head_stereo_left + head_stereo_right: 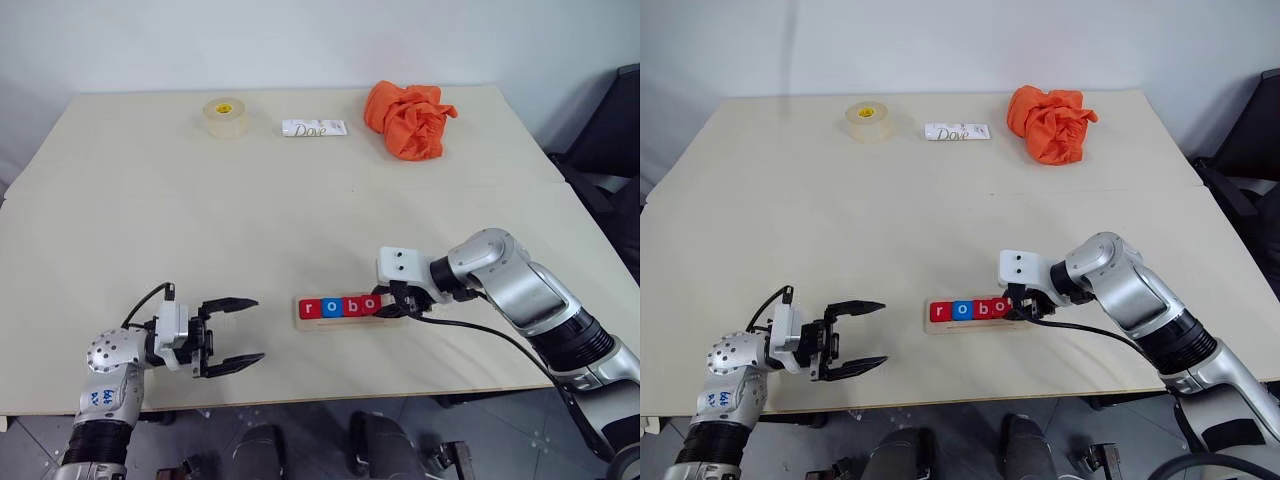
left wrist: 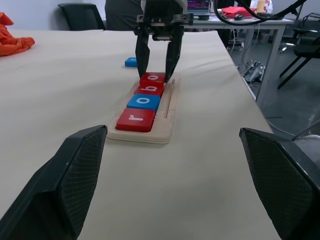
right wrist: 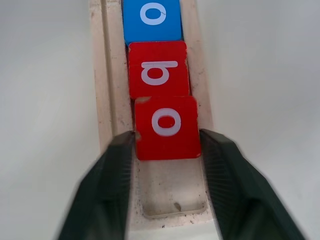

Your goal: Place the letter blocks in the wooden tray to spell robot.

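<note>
Near the front edge of the pale beige table (image 1: 300,200), the long pale wooden tray (image 2: 167,117) holds four flat square letter blocks (image 2: 145,102) in a row reading r, o, b, o: red, blue, red, red. The right gripper (image 3: 167,150) straddles the last red o block (image 3: 166,127), its black fingers just beside its edges, released rather than clenched. A fifth blue block (image 2: 131,62) lies on the table beyond the tray, and the left gripper (image 1: 232,333) hovers spread wide and empty near the front edge, left of the tray.

Four letter blocks (image 2: 145,97) spell "robo" in the wooden tray (image 2: 169,120).
</note>
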You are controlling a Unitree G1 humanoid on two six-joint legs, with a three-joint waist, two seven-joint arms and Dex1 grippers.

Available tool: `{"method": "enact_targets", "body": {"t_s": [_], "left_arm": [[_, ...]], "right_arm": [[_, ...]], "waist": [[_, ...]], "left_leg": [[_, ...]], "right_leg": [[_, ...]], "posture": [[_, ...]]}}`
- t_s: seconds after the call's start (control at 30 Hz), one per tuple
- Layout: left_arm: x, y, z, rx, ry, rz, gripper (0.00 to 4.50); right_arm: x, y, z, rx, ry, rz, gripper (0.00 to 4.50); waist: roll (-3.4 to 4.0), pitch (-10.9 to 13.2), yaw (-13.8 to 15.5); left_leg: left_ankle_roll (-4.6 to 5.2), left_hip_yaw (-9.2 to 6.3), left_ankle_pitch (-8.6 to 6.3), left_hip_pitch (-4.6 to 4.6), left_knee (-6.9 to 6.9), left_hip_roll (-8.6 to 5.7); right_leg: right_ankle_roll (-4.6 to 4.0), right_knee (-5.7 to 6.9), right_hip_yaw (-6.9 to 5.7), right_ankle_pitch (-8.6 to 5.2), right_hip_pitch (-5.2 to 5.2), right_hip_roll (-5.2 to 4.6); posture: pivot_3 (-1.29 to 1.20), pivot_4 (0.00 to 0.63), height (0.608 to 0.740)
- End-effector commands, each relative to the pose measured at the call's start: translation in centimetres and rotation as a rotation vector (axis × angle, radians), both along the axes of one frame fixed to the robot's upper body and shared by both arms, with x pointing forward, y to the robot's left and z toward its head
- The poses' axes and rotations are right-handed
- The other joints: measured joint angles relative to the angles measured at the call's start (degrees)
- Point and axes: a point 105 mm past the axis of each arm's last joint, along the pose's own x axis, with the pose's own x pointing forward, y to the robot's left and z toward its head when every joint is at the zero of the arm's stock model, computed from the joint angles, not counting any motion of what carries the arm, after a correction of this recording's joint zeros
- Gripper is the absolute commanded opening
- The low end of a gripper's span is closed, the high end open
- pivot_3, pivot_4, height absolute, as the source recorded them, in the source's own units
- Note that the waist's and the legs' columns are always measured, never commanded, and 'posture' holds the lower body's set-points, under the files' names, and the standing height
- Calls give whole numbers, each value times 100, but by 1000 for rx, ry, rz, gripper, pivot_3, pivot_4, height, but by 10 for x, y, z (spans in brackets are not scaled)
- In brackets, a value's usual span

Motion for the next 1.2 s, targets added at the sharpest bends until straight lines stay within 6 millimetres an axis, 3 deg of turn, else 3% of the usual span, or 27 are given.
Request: {"method": "enact_targets", "body": {"t_s": [0.03, 0.13, 0.3, 0.43, 0.63, 0.8, 1.03, 1.2], "left_arm": [[1, -1, 4, -1, -25, -6, 4500], [3, 0, 4, 1, -24, -8, 4500], [8, -1, 5, 0, -25, -16, 4500], [13, -3, 6, -2, -30, -31, 4500], [17, -2, 5, 0, -25, -46, 4500], [22, 0, 5, 4, -19, -52, 4500], [25, 2, 7, 11, -15, -65, 4500], [26, 3, 9, 19, -13, -76, 4500]], "right_arm": [[2, 4, 17, 20, -56, 13, 3470], [-1, 2, 29, 40, -72, 7, 4474], [-11, -1, 41, 85, -61, 9, 4474], [-20, -15, 44, 181, -60, -36, 4474], [-22, -53, 48, 365, -131, -282, 4474], [-39, -108, 28, 430, -170, -596, 4474], [-65, -119, 12, 448, -144, -747, 4474], [-63, -111, 9, 523, -161, -813, 4474]], "waist": [[0, 0, 0], [0, 0, -1], [0, 0, 3], [-2, -1, 48], [-3, -1, 116], [-3, -2, 189], [-3, -2, 135], [-4, -2, 143]], "left_leg": [[0, 0, 0, 0, 0, 0], [0, 1, 0, 0, 0, 0], [0, 0, 0, -1, 0, 0], [0, -4, 0, -1, -1, -1], [2, 1, -3, -2, 0, -4], [0, -3, -1, 1, 1, -4], [2, -6, 1, 6, 0, -2], [1, -9, 2, 9, 0, 2]], "right_leg": [[0, 0, 0, 0, 0, 0], [0, 0, 0, 0, -1, 0], [0, 0, 0, 0, 0, 0], [0, -4, -4, 0, 3, 0], [0, -8, -1, 0, 3, -1], [1, -8, -3, 0, 8, 1], [3, -3, 0, 1, 10, 4], [2, -2, 1, 1, 11, 9]], "posture": [[0, 150, 740], [0, 150, 740], [0, 150, 740], [0, 150, 740], [0, 150, 740], [0, 150, 740], [0, 150, 740], [0, 150, 740]]}}
